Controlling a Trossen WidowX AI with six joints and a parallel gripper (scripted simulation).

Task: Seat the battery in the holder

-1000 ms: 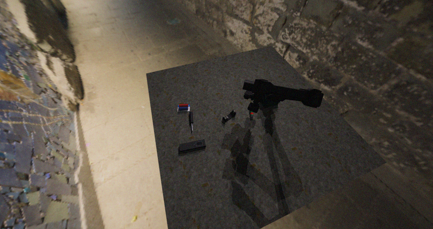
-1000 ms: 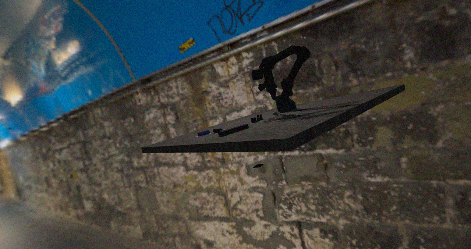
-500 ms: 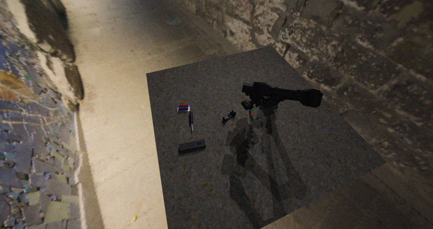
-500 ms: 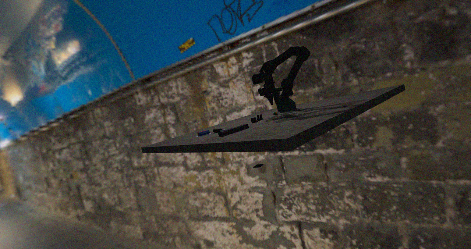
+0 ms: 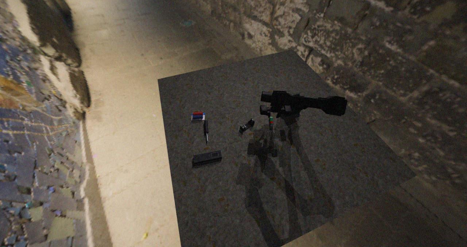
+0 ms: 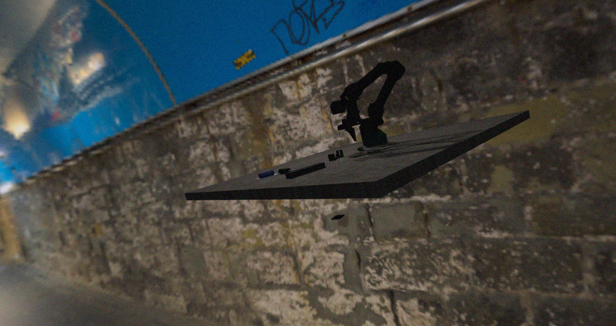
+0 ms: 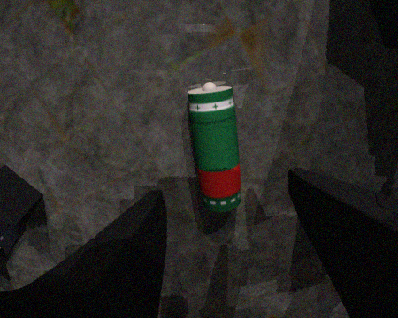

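We see the tabletop, a dark speckled slab, carrying everything. On it stands the arm, bent over so that our claw hangs above the battery, its fingers spread well apart with nothing between them. In the wrist view the battery lies flat on the tabletop, in line with the gap and apart from both fingers, its terminal end pointing away from the claw, green body with a red band near the flat end. The remote lies far off to the side. The screwdriver lies near it. The holder sits just beside the battery, not touching. The red-and-blue cells lie beyond the screwdriver.
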